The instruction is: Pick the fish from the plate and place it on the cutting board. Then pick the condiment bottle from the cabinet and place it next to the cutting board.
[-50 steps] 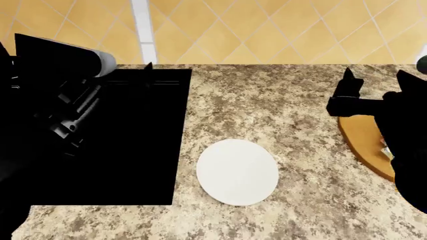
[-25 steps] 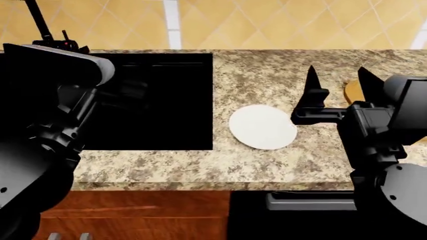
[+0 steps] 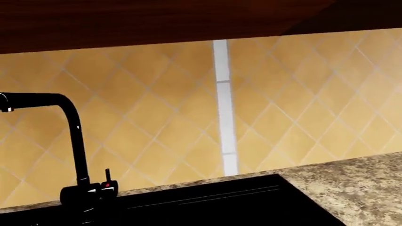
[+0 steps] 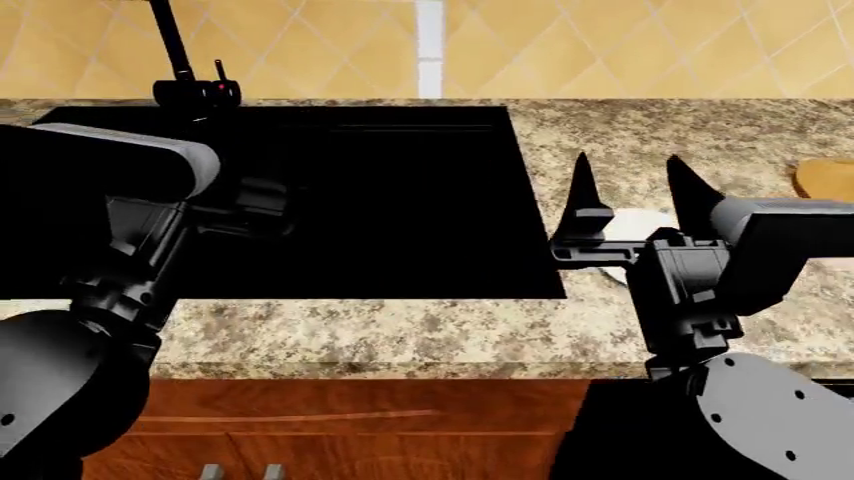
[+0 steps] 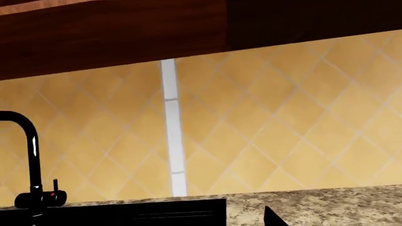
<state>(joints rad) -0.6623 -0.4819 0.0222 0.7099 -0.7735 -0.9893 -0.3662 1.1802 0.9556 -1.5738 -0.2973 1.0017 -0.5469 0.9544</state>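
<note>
The white plate (image 4: 643, 222) lies on the granite counter, mostly hidden behind my right gripper (image 4: 634, 200). No fish shows on it. That gripper is open and empty, its two dark fingers (image 4: 583, 205) pointing up over the plate. One fingertip (image 5: 273, 218) shows in the right wrist view. An edge of the orange-brown cutting board (image 4: 829, 178) shows at the far right. The fish and the condiment bottle are out of view. My left gripper (image 4: 260, 205) hangs over the black sink, too dark to read. The left wrist view shows no fingers.
A black sink (image 4: 334, 200) fills the counter's left middle, with a black faucet (image 4: 184, 60) behind it, also in the wrist views (image 3: 72, 141) (image 5: 31, 155). A dark wood cabinet (image 5: 125, 37) hangs above the tiled wall. Wooden cabinet fronts (image 4: 334, 430) sit below the counter edge.
The head view has drawn back and shifted left: the sink now fills the left and middle, the faucet stands at the upper left, and the plate and board slid right. The right gripper now stands in front of the plate.
</note>
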